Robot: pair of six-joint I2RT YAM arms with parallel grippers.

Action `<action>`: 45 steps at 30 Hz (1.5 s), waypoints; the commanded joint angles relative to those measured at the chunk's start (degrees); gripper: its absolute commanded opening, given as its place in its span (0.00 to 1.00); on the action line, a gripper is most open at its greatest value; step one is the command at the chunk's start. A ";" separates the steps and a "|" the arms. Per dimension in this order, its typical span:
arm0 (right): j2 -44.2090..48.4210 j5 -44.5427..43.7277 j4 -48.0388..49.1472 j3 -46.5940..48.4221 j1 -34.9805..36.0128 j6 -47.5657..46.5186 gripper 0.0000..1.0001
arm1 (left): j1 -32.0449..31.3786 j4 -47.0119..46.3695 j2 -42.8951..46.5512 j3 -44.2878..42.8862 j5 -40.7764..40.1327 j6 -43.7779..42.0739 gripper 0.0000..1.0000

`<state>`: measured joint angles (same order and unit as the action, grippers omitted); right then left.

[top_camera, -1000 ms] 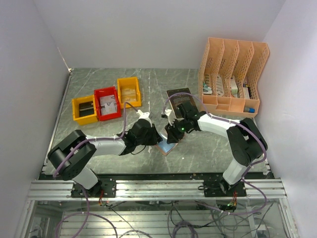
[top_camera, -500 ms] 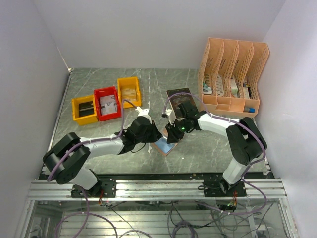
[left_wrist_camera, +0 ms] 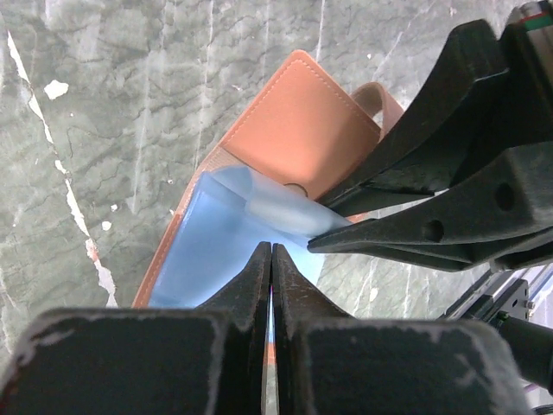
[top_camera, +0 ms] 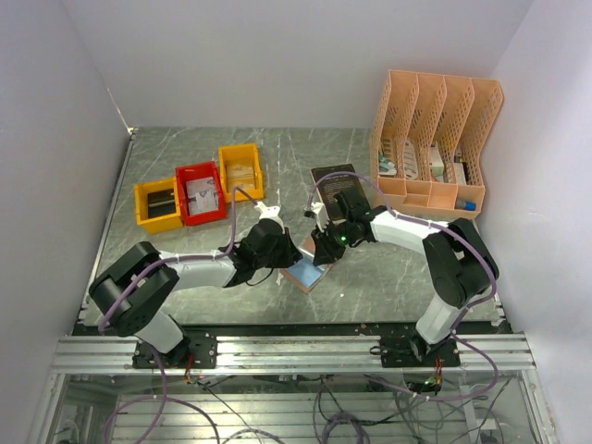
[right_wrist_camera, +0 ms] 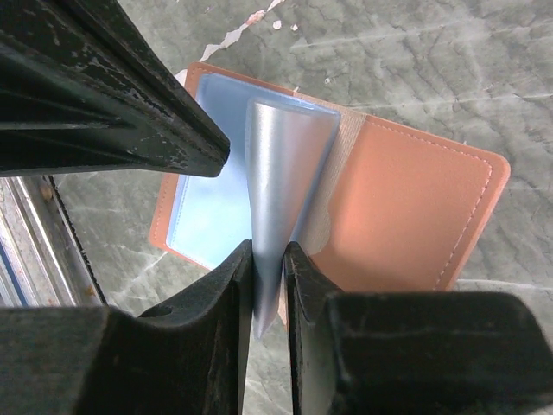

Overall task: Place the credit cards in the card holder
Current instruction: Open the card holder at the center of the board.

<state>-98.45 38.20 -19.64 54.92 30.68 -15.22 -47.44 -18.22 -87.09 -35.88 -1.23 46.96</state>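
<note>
**Entry: card holder, open, mid-loading**

Location: the card holder [top_camera: 308, 275] lies spread flat on the counter [top_camera: 388, 277], at 6 o'clock from the black book [top_camera: 333, 174] and between the two arms.

Contents: a light blue card [right_wrist_camera: 212, 212] covers the left half. Whether it sits under a clear pocket cannot be told. The right half shows bare tan leather.

Left pincer [left_wrist_camera: 272, 255]: fingers pressed together at the 9 o'clock edge of the holder, over the blue face. A pale sliver shows between them, but what it is cannot be told.

Right pincer [right_wrist_camera: 269, 251]: pinching a grey-silver sheet [right_wrist_camera: 281, 164] by its lower edge, with the sheet standing up from the fold and bowed into a cone. It is judged more likely a flexible pocket leaf than a stiff card, though this is not certain.

Step in hand, as judged: parting a leaf so that a card can enter.

Handling notes:
- Keep the right pinch light, because the sheet is already curled and a hard pull could crease it or drag the holder.
- Hold the left side down so that the wallet cannot slide.
- Work along the fold line, not across it.
- The two pincers sit very near each other — move one at a time.
</note>
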 commanded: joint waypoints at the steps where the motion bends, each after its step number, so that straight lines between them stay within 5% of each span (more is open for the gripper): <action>1: -0.25 1.03 0.11 1.00 -0.35 0.33 0.19 | 0.26 -3.00 -1.94 0.06 0.35 -0.76 0.07; 8: -0.08 1.31 -0.09 1.19 -0.44 0.28 0.25 | 0.24 -3.95 -8.33 -3.99 0.70 -2.53 0.07; 20: 4.35 6.37 -3.20 2.21 -4.30 -3.29 0.60 | 0.24 -4.84 -11.98 -9.10 1.63 -3.69 0.08; 26: 8.67 11.56 -2.89 1.64 -11.42 -3.90 0.60 | 0.24 -4.55 -14.56 -11.48 2.51 -4.17 0.08; 33: 7.35 1.97 -0.22 0.78 -12.38 -1.11 0.50 | 0.24 -3.36 -17.27 -14.03 3.56 -4.68 0.08; 45: 2.14 -3.02 0.00 0.98 -12.06 -0.15 0.47 | 0.24 -1.26 -19.76 -16.49 4.84 -5.77 0.09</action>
<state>-95.00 37.50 -20.36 55.66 18.46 -15.75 -47.40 -20.08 -106.02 -50.33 2.13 42.85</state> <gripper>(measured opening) 0.492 0.092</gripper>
